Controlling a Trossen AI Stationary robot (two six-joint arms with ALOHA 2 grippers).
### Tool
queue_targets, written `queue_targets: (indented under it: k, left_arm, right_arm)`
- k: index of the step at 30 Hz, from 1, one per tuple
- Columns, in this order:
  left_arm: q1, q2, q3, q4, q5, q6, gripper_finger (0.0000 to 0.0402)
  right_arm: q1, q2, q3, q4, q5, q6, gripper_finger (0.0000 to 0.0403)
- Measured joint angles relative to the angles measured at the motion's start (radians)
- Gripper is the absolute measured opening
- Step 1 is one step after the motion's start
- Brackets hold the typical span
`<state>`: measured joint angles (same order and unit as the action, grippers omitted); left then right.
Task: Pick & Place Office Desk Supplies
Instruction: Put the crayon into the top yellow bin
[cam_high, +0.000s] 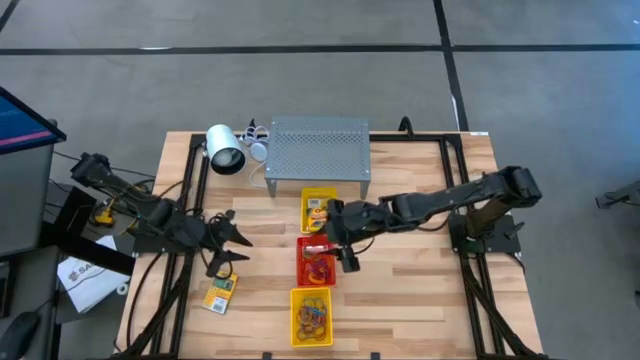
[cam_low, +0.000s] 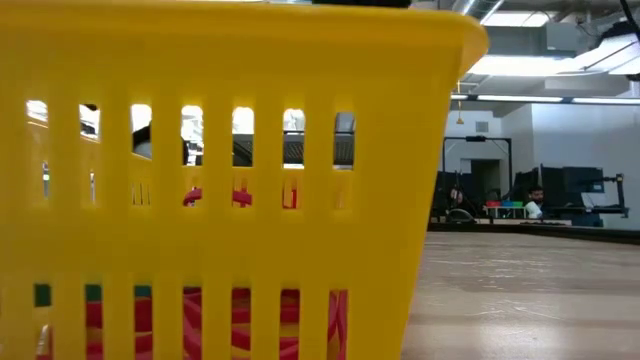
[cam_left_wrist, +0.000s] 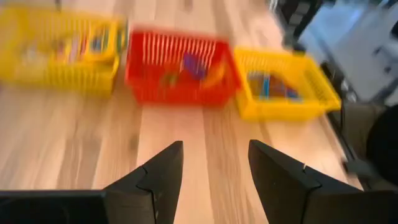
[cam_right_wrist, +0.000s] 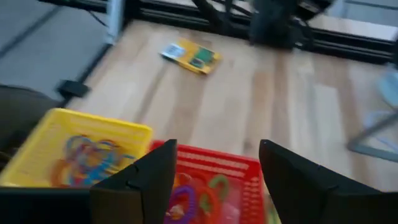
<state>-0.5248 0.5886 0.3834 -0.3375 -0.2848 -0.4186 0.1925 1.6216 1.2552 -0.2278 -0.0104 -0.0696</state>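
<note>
Right hand (cam_high: 343, 250) over red slotted plastic tray (cam_high: 304, 272), fingers apart, empty. Left hand (cam_high: 232, 248) apart, empty, near flat yellow printed card packet (cam_high: 220, 292) on wooden bench (cam_high: 420, 290). Packet looks light, stiff, low-lying; pinch across narrow edges.

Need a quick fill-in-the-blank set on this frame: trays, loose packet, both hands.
The three trays sit in a row; the middle tray is ____.
The right hand hovers over the ____ tray.
The loose card packet lies on the table nearest the ____ hand.
The left hand is open and holds ____.

Missing words: red; red; left; nothing
</note>
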Motion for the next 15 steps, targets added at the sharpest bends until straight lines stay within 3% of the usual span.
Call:
queue_targets:
  k: [4, 8, 11, 15]
  left_arm:
    - [0.0, 0.012, 0.094, -0.23, 0.077, -0.111, 0.0178]
    - [0.014, 0.039, 0.154, -0.344, 0.176, -0.191, 0.0178]
    - [0.045, 0.069, 0.177, -0.389, 0.249, -0.207, 0.0178]
    - [0.109, 0.141, 0.178, -0.454, 0.359, -0.185, 0.0178]
  right_arm:
    - [0.003, -0.021, 0.0, -0.001, -0.052, 0.026, 0.0223]
    - [0.012, -0.011, -0.005, 0.013, -0.093, 0.026, 0.0223]
    - [0.004, -0.008, -0.045, 0.119, -0.148, 0.018, 0.0223]
    - [-0.032, -0.032, -0.129, 0.285, -0.302, 0.03, 0.0223]
